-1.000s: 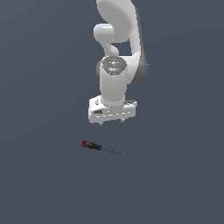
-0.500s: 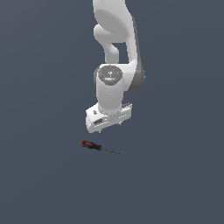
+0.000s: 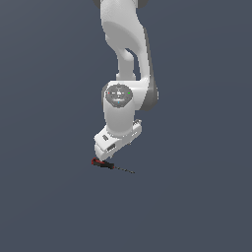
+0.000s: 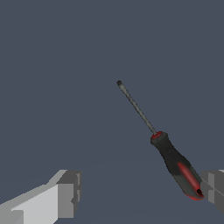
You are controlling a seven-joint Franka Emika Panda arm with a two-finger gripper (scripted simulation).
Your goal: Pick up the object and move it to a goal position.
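Note:
The object, a small screwdriver (image 3: 104, 164) with a red-and-black handle and a thin dark shaft, lies flat on the grey floor. Its shaft points toward the exterior view's right. My white gripper (image 3: 109, 153) hangs just above the handle, its hand tilted. In the wrist view the screwdriver (image 4: 176, 167) lies close below. My gripper (image 4: 140, 193) is open, and its two grey fingertips (image 4: 68, 194) stand far apart. The butt of the handle lies right beside one fingertip, not between the two. Nothing is held.
A plain dark grey floor (image 3: 197, 206) fills both views. The white arm (image 3: 123, 59) rises above the gripper, out of the top of the exterior view.
The arm has come down and shifted toward the exterior view's left, bringing the gripper from well above the screwdriver to just over its handle. The screwdriver has not moved.

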